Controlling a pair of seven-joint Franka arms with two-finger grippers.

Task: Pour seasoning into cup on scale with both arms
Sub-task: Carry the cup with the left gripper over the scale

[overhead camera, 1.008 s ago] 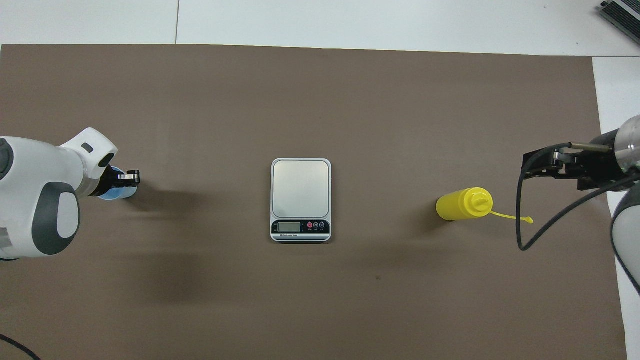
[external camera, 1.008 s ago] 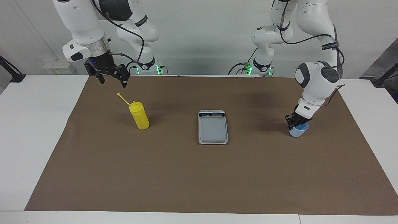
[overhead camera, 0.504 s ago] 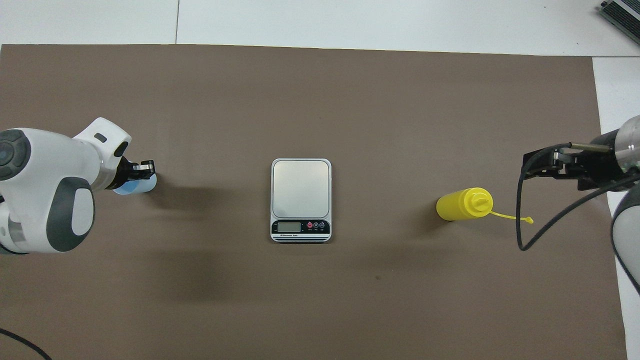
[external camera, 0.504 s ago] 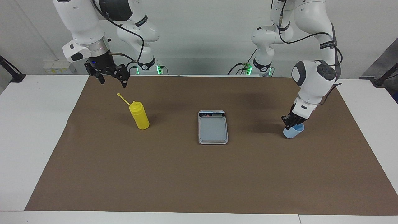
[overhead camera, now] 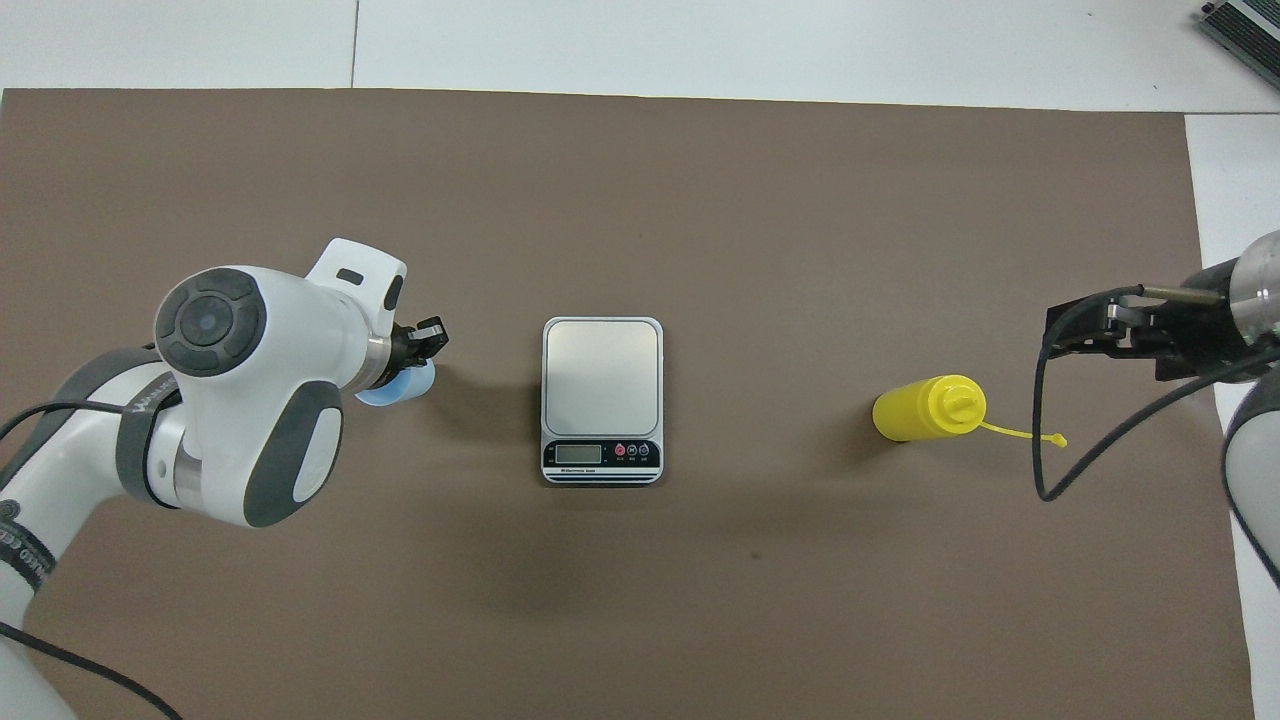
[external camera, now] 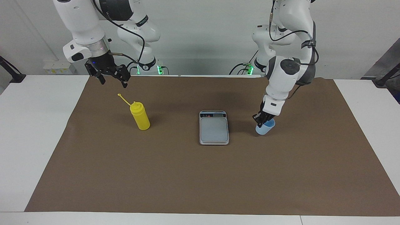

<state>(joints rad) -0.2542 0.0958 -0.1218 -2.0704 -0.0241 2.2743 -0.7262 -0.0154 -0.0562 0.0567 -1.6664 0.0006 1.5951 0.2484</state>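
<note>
Left gripper [external camera: 261, 119]: black two-finger gripper of the white left arm, closed on the rim of the cup, which is held tilted over the mat just beside the scale, toward the left arm's end.
Cup [external camera: 265, 128]: small light-blue tapered plastic cup, carried by its rim.
Scale [external camera: 214, 129]: flat rectangular silver-grey digital kitchen scale at mid-table, its plate bare.
Seasoning [external camera: 140, 116]: yellow cylindrical plastic squeeze bottle, stood upright toward the right arm's end, cap strap extended.
Right gripper [external camera: 113, 76]: fingers spread apart, nothing held, raised over the mat; this arm waits.
Mat [external camera: 200, 175]: brown sheet laid over the white table [external camera: 28, 125].
</note>
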